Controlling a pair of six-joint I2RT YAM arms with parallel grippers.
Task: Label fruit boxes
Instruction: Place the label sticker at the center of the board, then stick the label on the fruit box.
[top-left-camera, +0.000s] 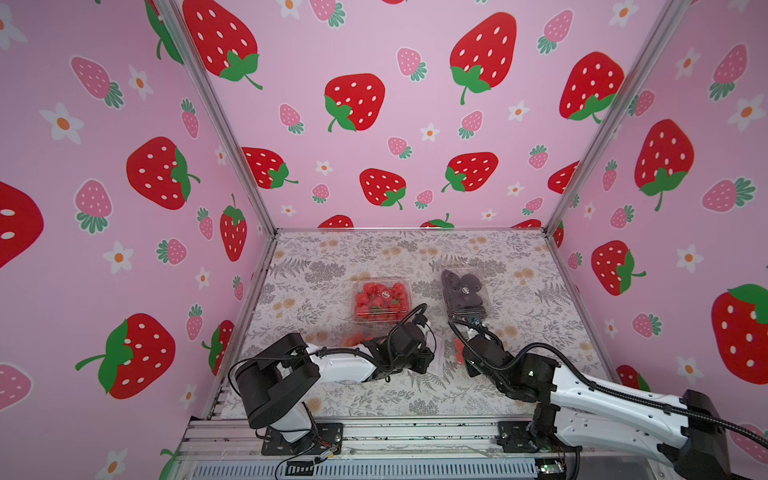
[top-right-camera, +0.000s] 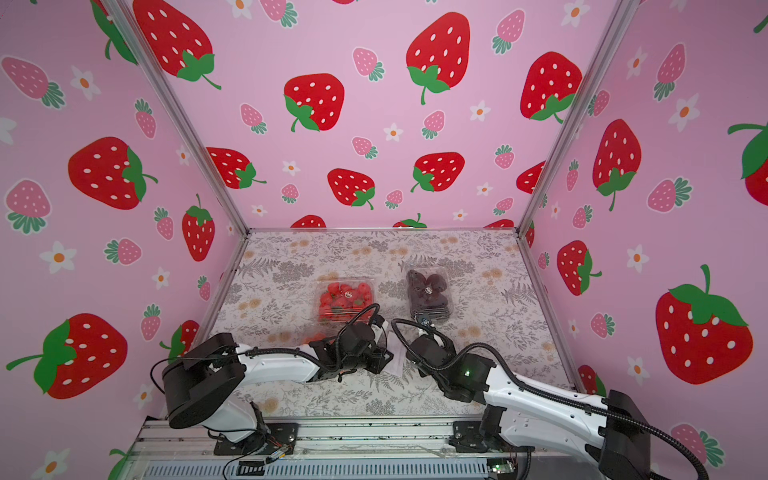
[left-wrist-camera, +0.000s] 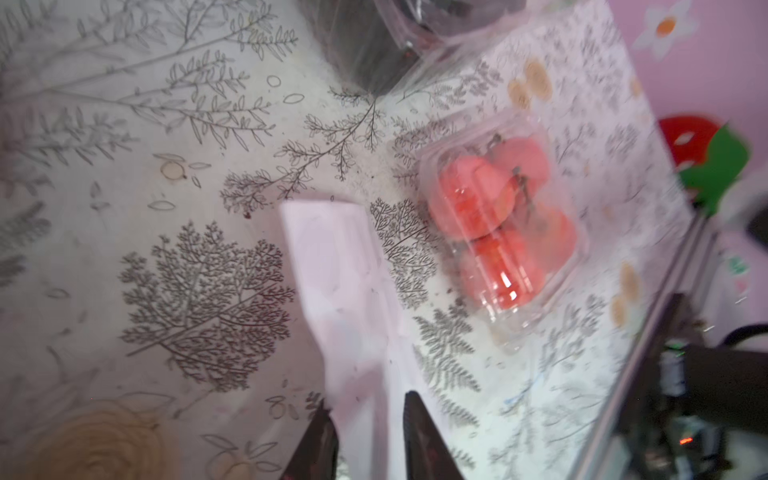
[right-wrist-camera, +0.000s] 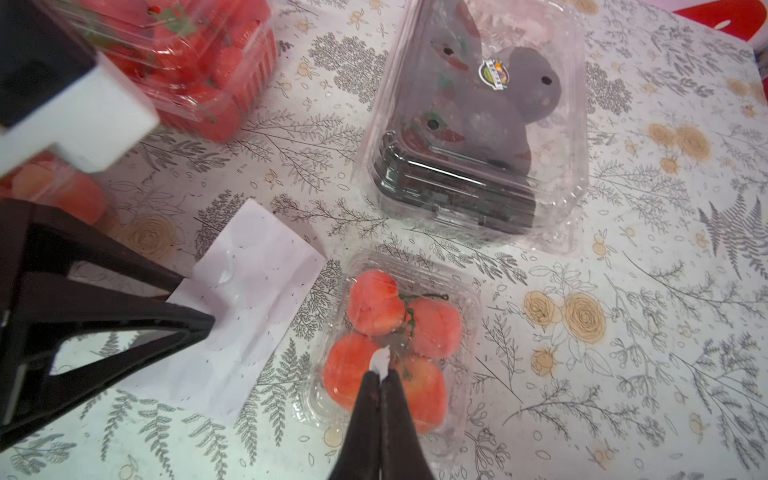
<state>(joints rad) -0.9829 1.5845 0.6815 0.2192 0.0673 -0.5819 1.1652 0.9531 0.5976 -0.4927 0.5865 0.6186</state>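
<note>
White sheet (left-wrist-camera: 340, 299) beside small fruit box (left-wrist-camera: 503, 232)

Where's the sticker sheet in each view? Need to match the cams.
Top view: sheet low centre, between the two wrists, mostly hidden.
Top view: same spot.
Left wrist: centre down to the bottom edge, between the open left gripper jaws.
Right wrist: left of centre.
Landmark: small box beside it, partly hidden in a top view.

Soft even light, blurred left-wrist view
</note>
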